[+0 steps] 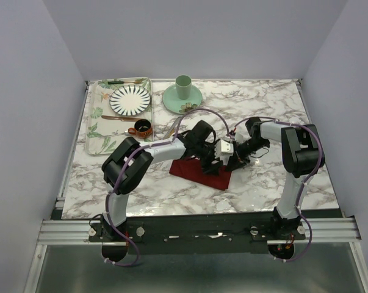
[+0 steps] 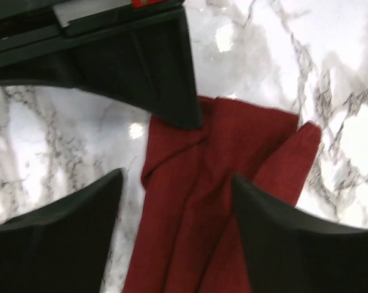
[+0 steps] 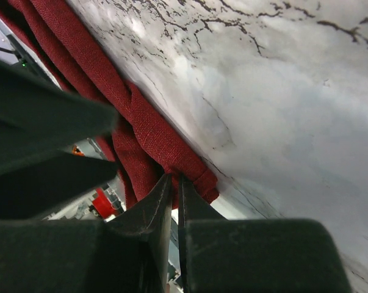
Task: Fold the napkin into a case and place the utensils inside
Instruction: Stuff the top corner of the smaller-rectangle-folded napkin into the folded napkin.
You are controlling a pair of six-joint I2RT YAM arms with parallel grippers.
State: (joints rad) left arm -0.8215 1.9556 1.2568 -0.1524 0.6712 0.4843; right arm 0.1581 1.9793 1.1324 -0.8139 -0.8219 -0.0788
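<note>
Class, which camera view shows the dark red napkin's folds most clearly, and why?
Left wrist view: the napkin lies close up, with its creases and layers plain. Top external shows it small, partly under the arms; right wrist shows only one bunched edge.

The left arm (image 1: 127, 168) folds at the elbow and reaches right to the napkin (image 1: 193, 171); the left gripper (image 2: 176, 180) hangs above the napkin with jaws spread wide. The right arm (image 1: 298, 152) bends left toward the same napkin; the right gripper (image 3: 174, 178) tilts low at the napkin's edge, fingertips pinched together on it
</note>
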